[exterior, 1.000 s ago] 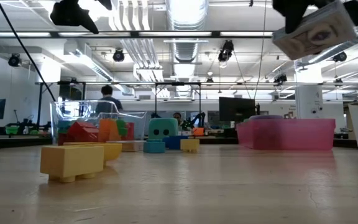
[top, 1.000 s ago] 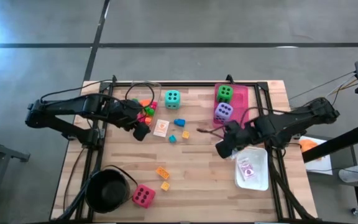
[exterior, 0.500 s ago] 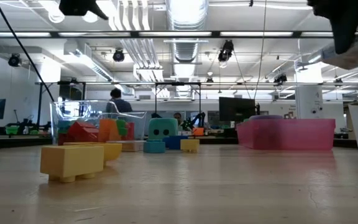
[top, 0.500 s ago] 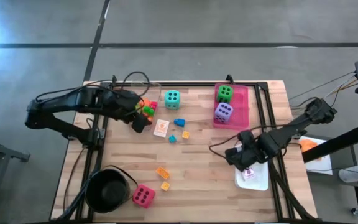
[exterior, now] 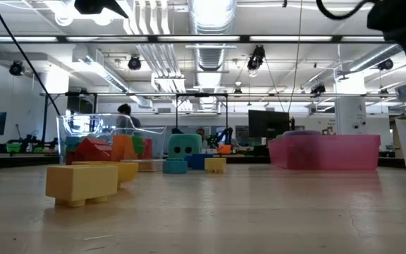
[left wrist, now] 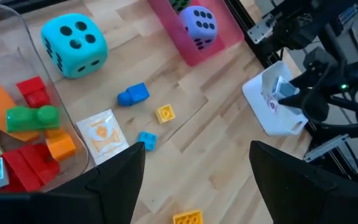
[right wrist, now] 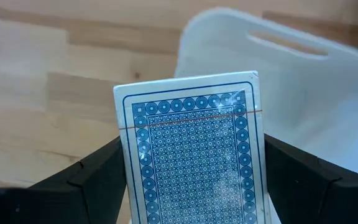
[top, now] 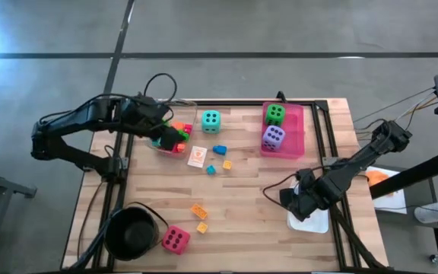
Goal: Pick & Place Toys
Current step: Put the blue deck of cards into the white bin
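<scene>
My right gripper (top: pixel 303 201) is shut on a small card pack with a blue patterned face (right wrist: pixel 191 155), low over the white tray (top: pixel 318 219). My left gripper (top: pixel 166 139) is open and empty above the clear tray (left wrist: pixel 39 93) of coloured blocks. The teal die (top: pixel 211 120) sits on the table. The green die (top: pixel 274 114) and the purple die (top: pixel 273 137) sit in the pink tray (top: pixel 295 128). The pink-red die (top: pixel 175 240) sits near the front. A picture card (top: pixel 196 157) and loose blocks (top: pixel 220 149) lie mid-table. My right gripper pinches the card pack between its two fingers (right wrist: pixel 101 180), one on each long side (right wrist: pixel 122 168). The fingers come from above. The pack's patterned face is turned to the wrist camera, and the pack is clear of the white tray (right wrist: pixel 316 93) behind it.
A round black pot (top: pixel 131 230) stands at the near left beside the pink-red die. Yellow blocks (top: pixel 198 211) lie near the front middle. Cables loop on the table beside both arms. People show in the room beyond the table in the low view (exterior: pixel 124 113).
My right gripper has carried the card pack from the table's middle right toward the near right and down over the white tray. My left gripper has gone toward the far edge, from beside the picture card to over the clear tray.
</scene>
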Controlling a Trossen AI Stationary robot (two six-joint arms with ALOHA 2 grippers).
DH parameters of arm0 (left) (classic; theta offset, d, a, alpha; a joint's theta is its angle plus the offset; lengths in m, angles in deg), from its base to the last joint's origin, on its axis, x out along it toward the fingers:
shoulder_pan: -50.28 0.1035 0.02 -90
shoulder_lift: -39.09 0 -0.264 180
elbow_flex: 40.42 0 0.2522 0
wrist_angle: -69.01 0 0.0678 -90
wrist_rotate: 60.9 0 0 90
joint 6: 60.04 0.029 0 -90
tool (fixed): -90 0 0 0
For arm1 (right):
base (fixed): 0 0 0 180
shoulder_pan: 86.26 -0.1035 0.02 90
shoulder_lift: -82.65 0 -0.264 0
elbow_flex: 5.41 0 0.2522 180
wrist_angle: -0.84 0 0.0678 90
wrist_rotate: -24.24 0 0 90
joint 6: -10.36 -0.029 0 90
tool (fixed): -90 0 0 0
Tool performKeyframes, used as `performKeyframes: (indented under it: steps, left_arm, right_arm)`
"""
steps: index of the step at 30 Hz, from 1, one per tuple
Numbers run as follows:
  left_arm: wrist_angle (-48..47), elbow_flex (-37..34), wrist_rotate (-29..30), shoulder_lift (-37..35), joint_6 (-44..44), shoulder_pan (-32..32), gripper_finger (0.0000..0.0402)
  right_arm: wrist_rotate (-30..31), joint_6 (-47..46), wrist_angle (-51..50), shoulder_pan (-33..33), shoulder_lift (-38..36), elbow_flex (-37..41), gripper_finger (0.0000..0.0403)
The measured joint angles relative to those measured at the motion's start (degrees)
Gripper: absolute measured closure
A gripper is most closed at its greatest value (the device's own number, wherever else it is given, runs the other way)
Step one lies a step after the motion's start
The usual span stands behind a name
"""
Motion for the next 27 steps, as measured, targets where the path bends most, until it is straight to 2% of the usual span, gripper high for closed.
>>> performKeyframes:
  steps: [3, 15, 23, 27]
  left_arm:
    - [0.0, 0.0, -1.3, 0.0, 0.0, 1.1, 0.0109]
    - [0.1, 0.0, -2.8, 0.0, -0.4, 2.3, 0.0109]
    - [0.1, 0.0, -2.9, 0.0, -0.5, 2.6, 0.0109]
    - [0.0, -0.1, -2.9, 0.0, -0.5, 2.7, 0.0109]
  right_arm:
    - [-2.2, 1.5, 1.3, 0.0, 0.0, 1.9, 0.0101]
    - [-4.9, 2.0, 2.4, -1.5, 0.0, 6.0, 0.0101]
    - [-5.0, 3.3, 14.0, -1.5, 0.0, 12.1, 0.0101]
    - [-4.8, 4.4, 14.4, -1.5, 1.1, 13.7, 0.0101]
